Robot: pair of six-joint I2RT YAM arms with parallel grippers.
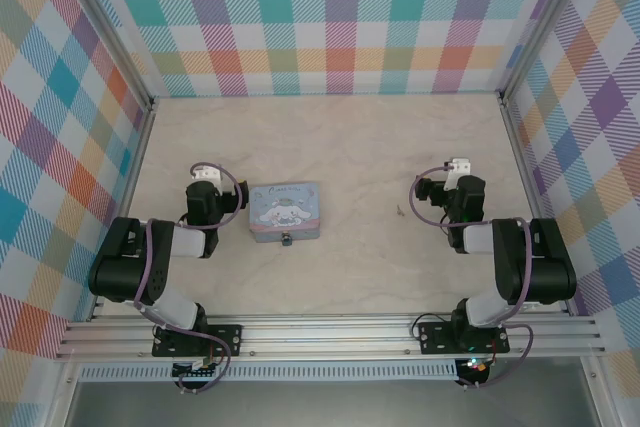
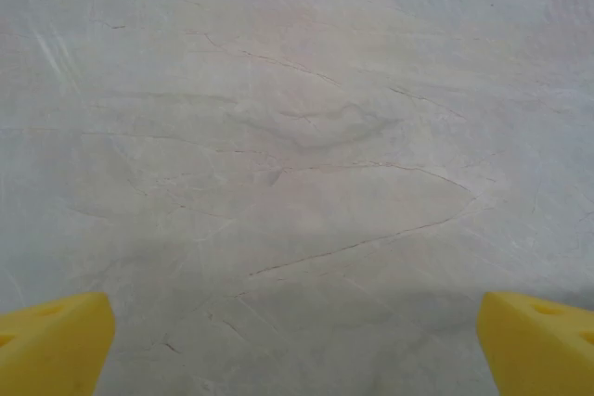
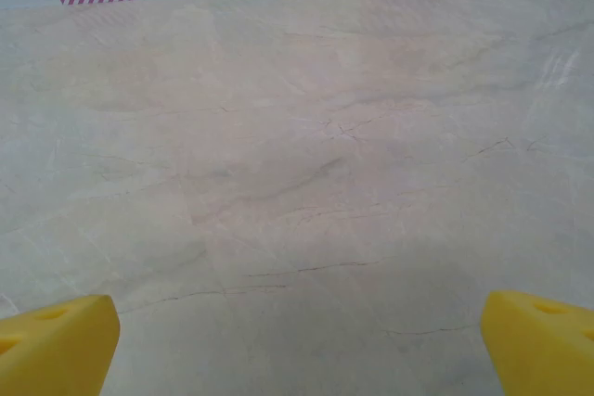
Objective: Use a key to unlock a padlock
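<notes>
- Nothing grabbed yet: left pincer [image 2: 295, 345] and right pincer [image 3: 299, 340] are both spread wide, with just bare bench [image 1: 350, 137] between the yellow tips.
- Padlock [image 1: 287, 239] sits at the front edge of the blue cartoon tin [image 1: 285, 209], just beside the left arm, so I'd guess that side steadies it.
- Key [image 1: 399, 211] is a tiny speck lying loose between the tin and the right arm, so the right arm probably gets it first.

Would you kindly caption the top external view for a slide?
Left arm beside a blue tin, padlock at its near edge; key lying near the right arm.
</notes>
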